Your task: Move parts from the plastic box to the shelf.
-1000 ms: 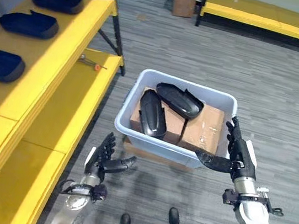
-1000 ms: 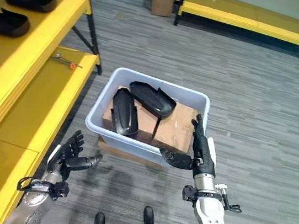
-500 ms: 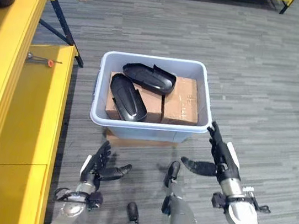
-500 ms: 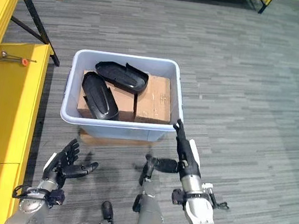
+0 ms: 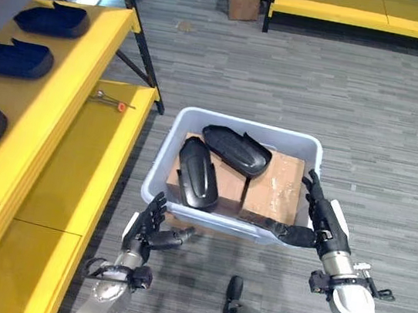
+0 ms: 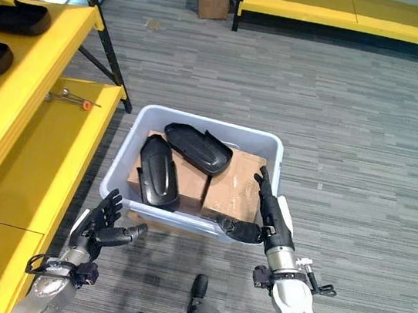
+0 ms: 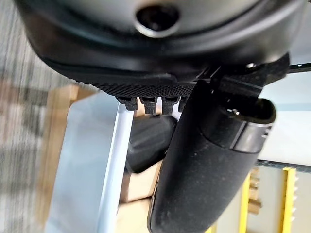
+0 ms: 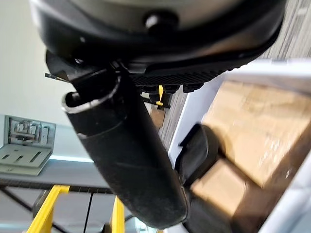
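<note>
A pale blue plastic box (image 5: 234,119) stands on the floor and holds two black moulded parts, both long and much alike, lying on cardboard boxes (image 5: 277,183). My left hand (image 5: 148,228) is open with fingers spread, just off the box's near left corner. By the near right corner my right hand (image 5: 326,222) is open, its thumb pointing along the box's near wall. Nothing is held in either hand. The yellow shelf (image 5: 91,54) on the left carries three dark parts (image 5: 14,60) on its upper level.
The shelf's lower level (image 5: 95,160) holds a small tool with an orange tip (image 5: 112,101). A black shelf leg (image 5: 137,33) slants down behind the box. A small cardboard box (image 5: 245,4) and a low yellow rack (image 5: 370,9) stand at the far side.
The camera has swung about, so the whole picture shifted. Both hands stay open and close to the box's near corners, as they were half a second ago.
</note>
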Controlling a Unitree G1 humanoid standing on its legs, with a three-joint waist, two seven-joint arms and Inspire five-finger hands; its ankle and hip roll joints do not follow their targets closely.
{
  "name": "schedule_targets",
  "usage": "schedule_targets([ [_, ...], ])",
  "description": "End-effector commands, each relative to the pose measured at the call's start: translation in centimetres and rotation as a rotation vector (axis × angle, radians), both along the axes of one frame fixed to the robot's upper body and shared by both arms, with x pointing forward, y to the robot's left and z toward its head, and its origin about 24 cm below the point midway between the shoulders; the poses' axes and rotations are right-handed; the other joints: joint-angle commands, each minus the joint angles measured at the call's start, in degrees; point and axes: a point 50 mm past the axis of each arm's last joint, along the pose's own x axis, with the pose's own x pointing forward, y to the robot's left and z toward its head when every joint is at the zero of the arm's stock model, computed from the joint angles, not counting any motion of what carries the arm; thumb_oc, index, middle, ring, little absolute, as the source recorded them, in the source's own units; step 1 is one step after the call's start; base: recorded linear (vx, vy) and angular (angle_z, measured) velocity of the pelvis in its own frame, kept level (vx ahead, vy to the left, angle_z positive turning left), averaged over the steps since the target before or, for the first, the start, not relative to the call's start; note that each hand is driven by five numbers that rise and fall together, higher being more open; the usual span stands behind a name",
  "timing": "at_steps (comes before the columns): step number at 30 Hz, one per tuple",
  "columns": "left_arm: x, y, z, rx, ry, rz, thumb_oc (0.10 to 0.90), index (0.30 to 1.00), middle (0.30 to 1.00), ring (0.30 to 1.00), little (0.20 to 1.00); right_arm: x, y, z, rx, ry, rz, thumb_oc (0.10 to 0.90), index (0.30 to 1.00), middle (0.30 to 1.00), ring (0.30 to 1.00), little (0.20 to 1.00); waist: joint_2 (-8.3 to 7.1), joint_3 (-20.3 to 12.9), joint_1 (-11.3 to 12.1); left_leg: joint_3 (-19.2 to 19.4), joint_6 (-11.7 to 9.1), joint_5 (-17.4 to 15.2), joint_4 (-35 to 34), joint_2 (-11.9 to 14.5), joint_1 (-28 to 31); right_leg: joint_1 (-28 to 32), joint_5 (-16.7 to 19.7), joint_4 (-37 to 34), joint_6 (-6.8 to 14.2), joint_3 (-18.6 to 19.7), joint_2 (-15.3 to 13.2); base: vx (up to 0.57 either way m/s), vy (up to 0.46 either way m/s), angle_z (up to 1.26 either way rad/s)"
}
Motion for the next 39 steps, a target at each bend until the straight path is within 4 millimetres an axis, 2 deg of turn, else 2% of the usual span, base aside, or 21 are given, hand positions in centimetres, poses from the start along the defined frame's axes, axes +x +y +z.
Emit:
schedule_targets([
  [1, 1.2, 0.5, 4.2, -0.016, -0.219, -0.002, 0.9, 1.0, 1.0, 1.0, 1.0, 0.4, -0.2, 5.1, 0.038, -0.276, -0.009, 0.9, 1.0, 1.0, 1.0, 1.0, -1.61, 1.44, -0.6, 2.77, -0.33, 10.46, -17.39, 7.58, 4.17, 5.01, -3.47, 0.23, 7.77, -0.19, -6.32, 0.09, 0.242, 0.1],
  [2, 1.2, 0.8, 4.1, -0.008, -0.216, 0.02, 0.9, 1.0, 1.0, 1.0, 1.0, 0.6, -0.2, 5.2, 0.035, -0.288, -0.019, 0.9, 1.0, 1.0, 1.0, 1.0, -0.74, 1.63, 0.24, -0.13, -1.81, 16.87, -24.51, 11.98, 2.39, 4.58, -4.46, 1.08, 8.71, 1.95, -6.55, 0.1, 0.236, -0.04],
  [3, 1.1, 0.8, 4.1, -0.008, -0.216, 0.02, 0.9, 1.0, 1.0, 1.0, 1.0, 0.6, -0.2, 5.2, 0.035, -0.288, -0.019, 0.9, 1.0, 1.0, 1.0, 1.0, -0.65, 1.55, 0.25, -0.06, -1.94, 17.28, -25.24, 12.14, 2.69, 4.44, -4.59, 1.27, 8.64, 1.94, -6.42, 0.13, 0.294, -0.27],
  [4, 1.0, 0.8, 3.9, -0.007, -0.206, 0.028, 0.9, 1.0, 1.0, 1.0, 1.0, 0.6, -0.2, 5.3, 0.025, -0.292, -0.02, 0.9, 1.0, 1.0, 1.0, 1.0, 0.08, 1.27, 0.46, -0.99, -3.05, 20.22, -28.57, 13.64, 2.31, 4.67, -5.06, 1.51, 9.16, 2.8, -6.68, 0.17, 0.328, -0.46],
  [5, 0.7, 0.8, 3.6, -0.025, -0.194, 0.03, 0.9, 1.0, 1.0, 1.0, 1.0, 0.3, -0.3, 5.1, 0.019, -0.276, -0.015, 0.9, 1.0, 1.0, 1.0, 1.0, 1.01, 0.69, -0.08, 0.52, -3.6, 19.12, -29.87, 14.05, 3.97, 5.14, -5.32, 1.86, 10.01, 3.57, -7.67, 0.17, 0.337, -0.41],
  [8, 0.7, 0.7, 3.5, -0.022, -0.193, 0.016, 0.9, 1.0, 1.0, 1.0, 1.0, 0.0, -0.5, 4.9, -0.001, -0.267, -0.018, 0.9, 1.0, 1.0, 1.0, 1.0, 1.69, 0.2, -0.22, 2.66, -4.22, 18.65, -30.1, 13.06, 4.98, 5.22, -3.96, 1.81, 10.55, 4.38, -8.65, 0.15, 0.304, -0.51],
  [11, 1.1, 0.8, 4.2, 0.002, -0.223, -0.016, 0.9, 1.0, 1.0, 1.0, 1.0, -0.1, -0.8, 4.8, -0.004, -0.264, -0.051, 0.9, 1.0, 1.0, 1.0, 1.0, 0.94, 0.83, -0.88, 4.0, -3.26, 14.18, -23.9, 9.63, 3.68, 6.93, -1.47, -0.39, 12.02, 5.01, -12.25, 0.08, 0.239, -0.16],
  [14, 1.6, 1.2, 5.0, 0.036, -0.253, -0.018, 0.9, 1.0, 1.0, 1.0, 1.0, 0.1, -0.4, 4.5, -0.008, -0.257, -0.052, 0.9, 1.0, 1.0, 1.0, 1.0, 0.22, 1.16, -0.6, 5.84, -2.24, 11.06, -21.17, 7.1, 3.36, 7.89, 1.66, -3.2, 13.37, 5.22, -15.4, 0.05, 0.233, -0.01],
  [18, 1.7, 1.6, 5.4, 0.052, -0.263, -0.007, 0.9, 1.0, 1.0, 1.0, 1.0, 0.2, -0.3, 4.3, -0.026, -0.247, -0.056, 0.9, 1.0, 1.0, 1.0, 1.0, -0.6, 0.81, -0.25, 6.21, -1.41, 9.77, -20.23, 5.42, 2.66, 8.09, 3.63, -4.76, 14.4, 4.72, -17.08, 0.02, 0.13, 0.03],
  [26, 1.7, 2.1, 5.8, 0.075, -0.277, 0.014, 0.9, 1.0, 1.0, 1.0, 1.0, 0.8, -0.4, 4.8, -0.116, -0.264, -0.064, 0.9, 1.0, 1.0, 1.0, 1.0, -2.22, 0.25, 0.91, 6.37, -0.64, 9.14, -19.95, 4.09, 1.87, 7.85, 5.4, -5.56, 15.49, 3.17, -18.47, 0.01, 0.035, 0.04],
  [31, 1.8, 2.3, 6.2, 0.08, -0.291, 0.018, 0.9, 1.0, 1.0, 1.0, 1.0, 2.4, -1.1, 7.0, -0.267, -0.353, -0.096, 0.9, 1.0, 1.0, 1.0, 1.0, -2.89, 0.86, 2.25, 5.85, -0.73, 9.71, -20.42, 4.24, 1.43, 7.52, 5.09, -5.01, 15.57, 2.25, -18.41, -0.01, -0.014, 0.04],
  [34, 1.5, 2.3, 6.2, 0.076, -0.289, -0.011, 0.9, 1.0, 1.0, 1.0, 1.0, 4.5, -1.7, 10.0, -0.501, -0.433, -0.083, 0.9, 1.0, 1.0, 1.0, 1.0, -3.18, 2.64, 4.06, 4.91, -0.98, 10.6, -20.86, 4.84, 0.86, 6.94, 4.06, -3.94, 15.23, 1.31, -18.03, -0.05, -0.052, 0.05],
  [35, 1.5, 2.3, 6.3, 0.075, -0.29, -0.01, 0.9, 1.0, 1.0, 1.0, 1.0, 4.5, -1.7, 10.1, -0.502, -0.435, -0.082, 0.9, 1.0, 1.0, 1.0, 1.0, -3.12, 2.72, 3.98, 4.9, -1.0, 10.61, -20.88, 4.88, 0.89, 6.93, 4.02, -3.88, 15.2, 1.31, -18.0, -0.08, -0.047, 0.11],
  [36, 1.3, 2.2, 6.4, 0.073, -0.293, -0.033, 0.9, 1.0, 1.0, 1.0, 1.0, 5.5, -1.9, 11.3, -0.636, -0.451, -0.063, 0.9, 1.0, 1.0, 1.0, 1.0, -2.97, 4.15, 5.01, 4.21, -1.16, 11.28, -21.17, 5.19, 0.36, 6.28, 3.5, -2.94, 14.95, 1.04, -17.84, -0.06, -0.033, 0.09],
  [37, 1.3, 2.2, 6.4, 0.071, -0.294, -0.031, 0.9, 1.0, 1.0, 1.0, 1.0, 5.6, -1.8, 11.4, -0.637, -0.453, -0.061, 0.9, 1.0, 1.0, 1.0, 1.0, -2.89, 4.22, 4.86, 4.18, -1.18, 11.3, -21.17, 5.23, 0.35, 6.25, 3.45, -2.84, 14.93, 1.02, -17.81, -0.08, -0.052, 0.11],
  [39, 1.3, 2.1, 6.5, 0.069, -0.298, -0.049, 0.9, 1.0, 1.0, 1.0, 1.0, 6.6, -2.1, 12.4, -0.759, -0.462, -0.06, 0.9, 1.0, 1.0, 1.0, 1.0, -2.64, 5.43, 5.92, 3.57, -1.3, 11.86, -21.45, 5.31, -0.15, 5.73, 3.06, -2.11, 14.8, 0.59, -17.7, -0.06, -0.034, 0.11],
])
